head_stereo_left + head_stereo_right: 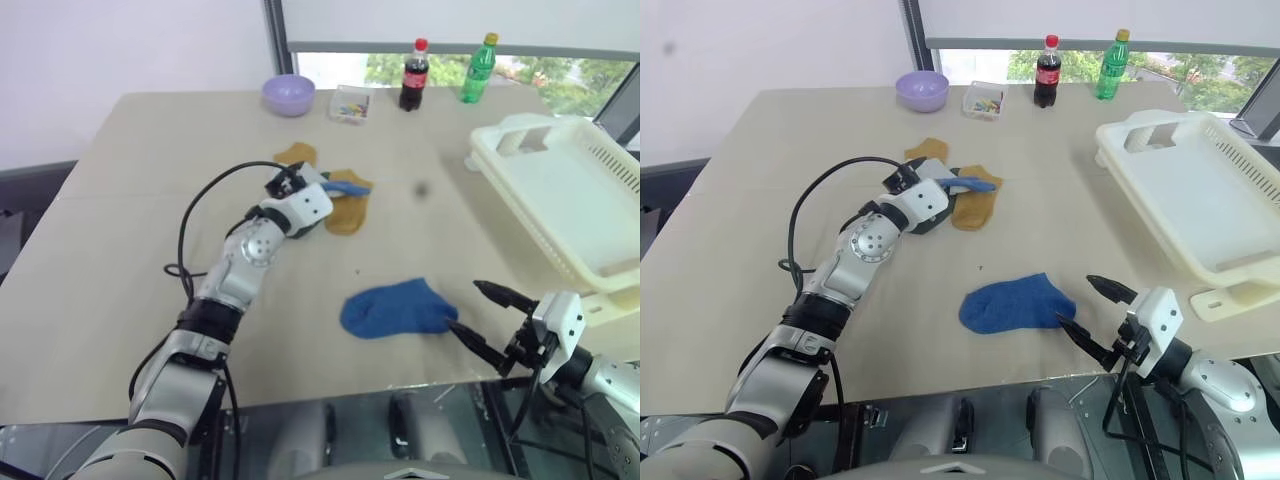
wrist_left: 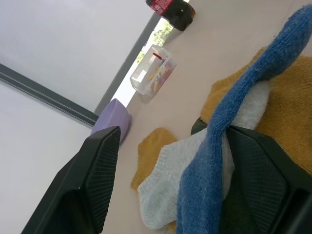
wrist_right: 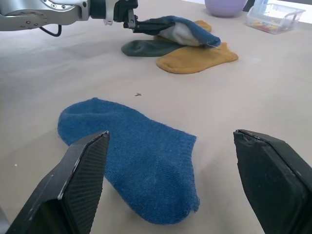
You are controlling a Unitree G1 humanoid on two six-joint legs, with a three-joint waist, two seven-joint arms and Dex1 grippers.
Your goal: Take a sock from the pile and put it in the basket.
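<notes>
left gripper (image 1: pixel 940 184) – fingers apart, at the pile (image 1: pixel 965 200), blue sock between them | right gripper (image 1: pixel 1092 310) – spread, empty | basket (image 1: pixel 1200 190) well right of left gripper

There were two bottles (image 1: pixel 414 74) (image 1: pixel 478 68), one lilac bowl (image 1: pixel 288 95), one basket (image 1: pixel 560 190), and two blue socks (image 1: pixel 397 308) (image 1: pixel 345 186).

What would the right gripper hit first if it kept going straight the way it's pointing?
Most likely the lone blue sock, which lies flat on the table just ahead of the open right gripper, between the lines of its fingers. Farther along that line is the pile. Depth is hard to judge.
</notes>
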